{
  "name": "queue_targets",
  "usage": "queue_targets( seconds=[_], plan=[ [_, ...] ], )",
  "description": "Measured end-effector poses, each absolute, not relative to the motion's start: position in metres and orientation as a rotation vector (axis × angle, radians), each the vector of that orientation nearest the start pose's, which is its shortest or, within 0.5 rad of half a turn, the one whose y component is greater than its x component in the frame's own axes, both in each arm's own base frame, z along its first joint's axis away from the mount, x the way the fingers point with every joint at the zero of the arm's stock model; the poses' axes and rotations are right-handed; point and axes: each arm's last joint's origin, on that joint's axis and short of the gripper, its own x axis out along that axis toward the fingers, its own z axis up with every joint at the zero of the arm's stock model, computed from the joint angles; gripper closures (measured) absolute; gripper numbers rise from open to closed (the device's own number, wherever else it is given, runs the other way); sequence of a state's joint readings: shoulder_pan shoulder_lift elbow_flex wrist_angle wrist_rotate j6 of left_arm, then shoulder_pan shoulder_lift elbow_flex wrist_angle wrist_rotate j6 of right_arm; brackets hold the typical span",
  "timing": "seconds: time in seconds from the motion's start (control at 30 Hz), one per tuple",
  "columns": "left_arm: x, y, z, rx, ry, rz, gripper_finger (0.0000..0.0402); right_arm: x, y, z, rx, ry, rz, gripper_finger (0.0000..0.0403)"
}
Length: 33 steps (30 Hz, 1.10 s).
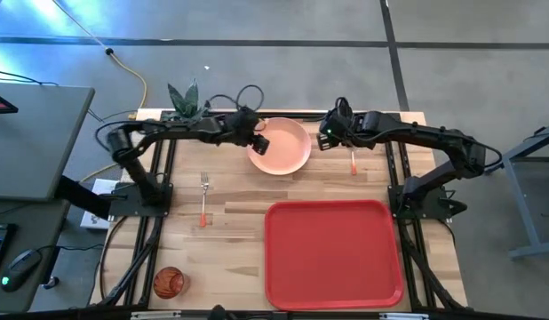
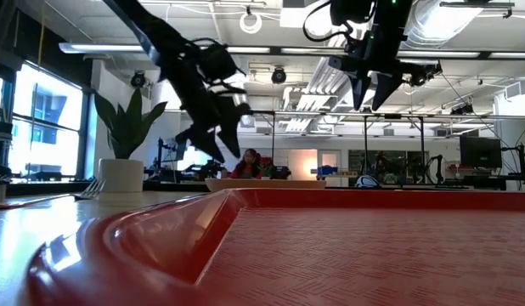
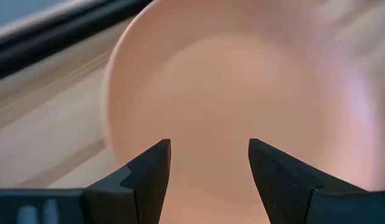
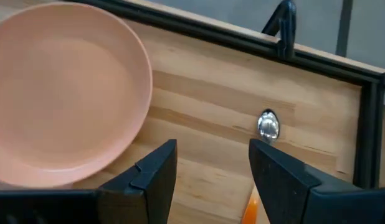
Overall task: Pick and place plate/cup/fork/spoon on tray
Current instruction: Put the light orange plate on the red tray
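Note:
The salmon-pink plate [image 1: 283,149] lies flat on the wooden table at the far middle. My left gripper [image 1: 259,142] hovers open over the plate's left part, and the plate fills the left wrist view [image 3: 242,87] beyond the open fingers [image 3: 210,155]. My right gripper [image 1: 329,137] is open and raised between the plate and the spoon [image 1: 353,161]. In the right wrist view the spoon's silver bowl [image 4: 268,125] lies just beyond the open fingers [image 4: 212,152]. The fork [image 1: 204,199] lies on the table at the left. The cup [image 1: 168,283] stands at the near left. The red tray [image 1: 332,253] lies at the near right.
A white pot with a green plant [image 1: 184,100] stands at the table's far left corner, close behind my left arm. A black frame rail [image 4: 230,43] runs along the table's far edge. Bare wood lies between the fork and the tray.

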<state>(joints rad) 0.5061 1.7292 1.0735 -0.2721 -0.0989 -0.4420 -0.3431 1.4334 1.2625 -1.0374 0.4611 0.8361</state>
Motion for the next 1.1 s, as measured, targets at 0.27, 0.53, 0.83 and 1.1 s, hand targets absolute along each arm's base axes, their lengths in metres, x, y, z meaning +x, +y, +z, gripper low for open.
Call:
queue_targets(
  seconds=[0.27,0.53,0.83,1.1],
  plan=[
    [0.311,0.195,0.167,-0.687,0.965,0.819,0.0197,0.248,-0.101,0.294,0.618,0.915,-1.117,0.0212],
    [0.305,0.196,0.192,-0.614,0.952,0.820,0.0208,0.250,-0.093,0.293,0.602,0.926,-1.095,0.0212],
    [0.288,0.219,0.182,-0.559,1.009,0.866,0.0209,0.252,-0.077,0.292,0.620,0.933,-1.096,0.0212],
    [0.293,0.224,0.161,-0.637,1.026,0.808,0.0209,0.251,-0.059,0.291,0.593,0.958,-1.109,0.0212]
  ],
)
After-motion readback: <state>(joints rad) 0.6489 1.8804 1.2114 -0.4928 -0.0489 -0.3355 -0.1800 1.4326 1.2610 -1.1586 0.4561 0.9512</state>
